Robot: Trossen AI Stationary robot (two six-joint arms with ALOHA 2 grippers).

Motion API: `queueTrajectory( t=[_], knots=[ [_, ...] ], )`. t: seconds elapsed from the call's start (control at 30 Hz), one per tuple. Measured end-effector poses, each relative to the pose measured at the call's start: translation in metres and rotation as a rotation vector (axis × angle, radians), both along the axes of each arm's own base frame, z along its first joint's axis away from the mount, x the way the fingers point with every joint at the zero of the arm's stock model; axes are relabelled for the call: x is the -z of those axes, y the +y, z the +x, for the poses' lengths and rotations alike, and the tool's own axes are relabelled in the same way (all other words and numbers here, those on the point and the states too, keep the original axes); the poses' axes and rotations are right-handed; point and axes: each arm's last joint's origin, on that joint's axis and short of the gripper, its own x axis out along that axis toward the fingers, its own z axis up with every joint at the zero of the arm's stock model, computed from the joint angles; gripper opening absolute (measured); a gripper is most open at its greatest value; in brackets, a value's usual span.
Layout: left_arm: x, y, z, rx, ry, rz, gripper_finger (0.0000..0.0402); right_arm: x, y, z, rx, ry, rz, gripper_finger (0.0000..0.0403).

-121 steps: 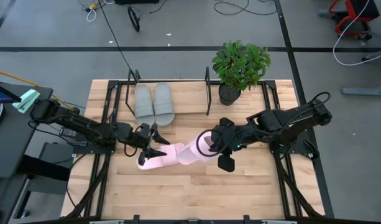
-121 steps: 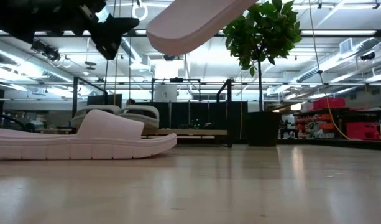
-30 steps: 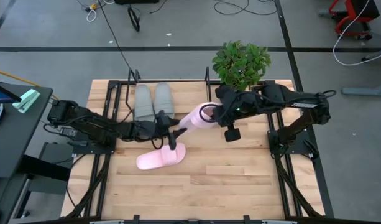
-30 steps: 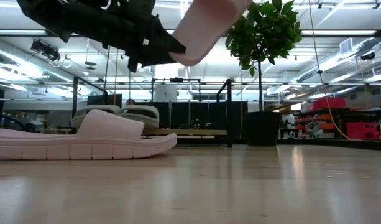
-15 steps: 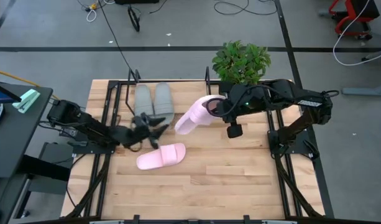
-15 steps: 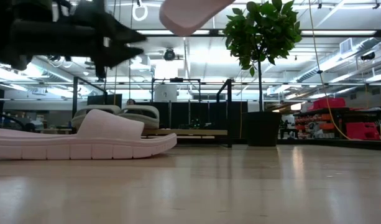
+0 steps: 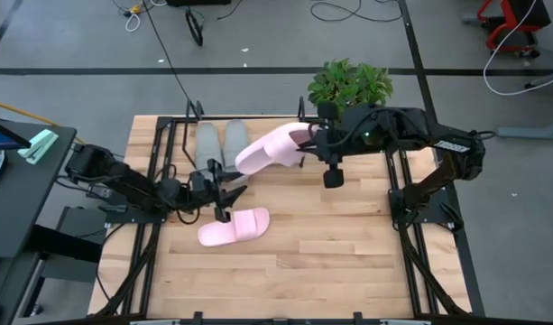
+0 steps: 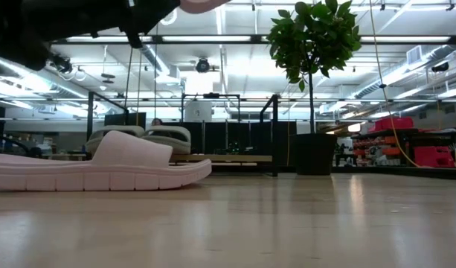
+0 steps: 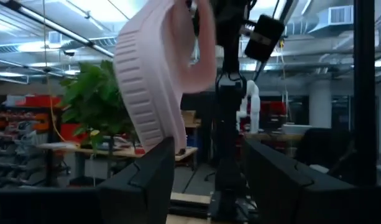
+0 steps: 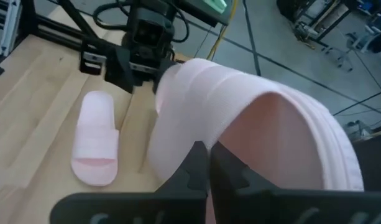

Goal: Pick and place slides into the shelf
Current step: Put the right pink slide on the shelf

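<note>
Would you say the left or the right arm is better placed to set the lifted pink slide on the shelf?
Right. The right gripper already holds the lifted pink slide over the shelf, beside the grey slides. The left gripper is empty, near the other pink slide.

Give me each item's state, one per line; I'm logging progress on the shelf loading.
Two grey slides: parked side by side on the shelf.
Held pale pink slide: in the air, gripped by the right gripper.
Other pale pink slide: flat on the table.
Left gripper: open, empty.
</note>
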Motion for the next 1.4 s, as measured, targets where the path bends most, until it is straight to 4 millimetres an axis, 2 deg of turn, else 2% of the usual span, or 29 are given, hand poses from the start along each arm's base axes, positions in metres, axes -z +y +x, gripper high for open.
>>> queueTrajectory(
  t=[0.3,0.53,0.9,1.4],
  knots=[
    [0.002,0.016,0.003,-0.038,-0.001,-0.07,0.0198,0.002,0.001,0.0,-0.01,0.021,0.003,0.0002],
    [0.002,0.017,0.004,-0.036,0.002,-0.067,0.0194,0.005,0.002,-0.003,-0.009,0.054,0.011,0.0002],
    [0.005,0.023,0.006,-0.044,0.024,-0.094,0.0199,-0.003,0.013,-0.011,-0.028,0.033,-0.009,0.0002],
    [0.005,0.023,0.006,-0.038,0.018,-0.115,0.0199,0.001,0.014,-0.014,-0.019,0.077,0.032,0.0002]
  ],
)
